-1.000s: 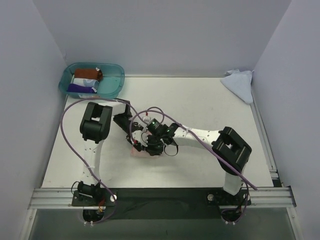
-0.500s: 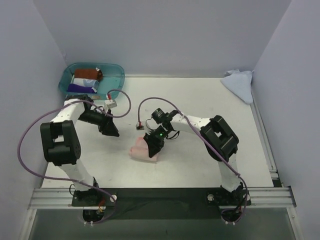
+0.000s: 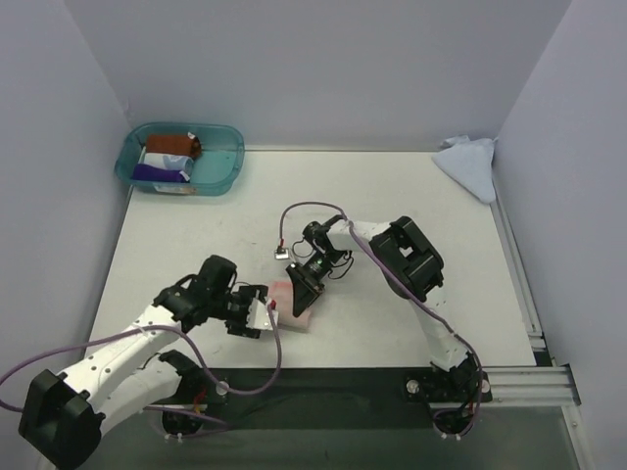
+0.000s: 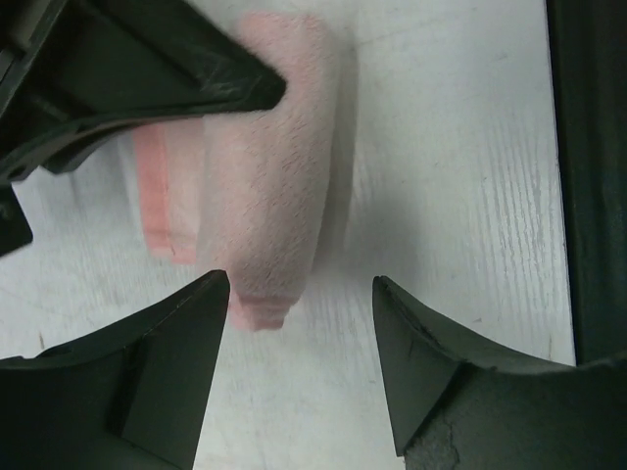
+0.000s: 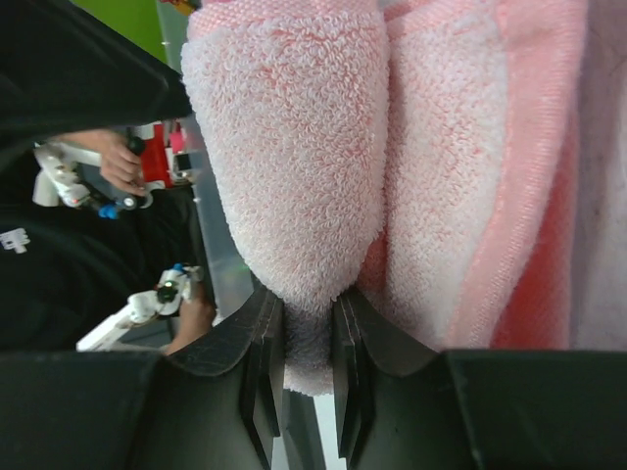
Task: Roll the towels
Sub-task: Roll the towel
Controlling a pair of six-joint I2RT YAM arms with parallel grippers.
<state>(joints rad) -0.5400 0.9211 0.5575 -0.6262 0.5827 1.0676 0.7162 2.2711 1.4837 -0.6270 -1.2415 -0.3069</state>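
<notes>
The pale pink towel [image 3: 297,305] lies partly rolled at the table's middle front; in the right wrist view the pink towel [image 5: 294,147] shows as a thick roll beside flat folds. My right gripper [image 3: 303,287] [image 5: 309,333] is shut on the roll's end, pinching the cloth between its jaws. From the near left my left gripper [image 3: 263,311] [image 4: 301,294] points at the pink towel [image 4: 269,196], open, jaws apart over bare table just short of the roll's end. The light blue towel [image 3: 468,164] lies crumpled in the far right corner.
A teal see-through tub [image 3: 227,168] with rolled cloths inside stands at the far left corner. Purple cables loop off both arms above the table. Walls close in the table on the left, back and right.
My left arm has swung from the towel out to the back left and round to the near left, its jaws opening wider. The right gripper has stayed shut on the pink towel.
</notes>
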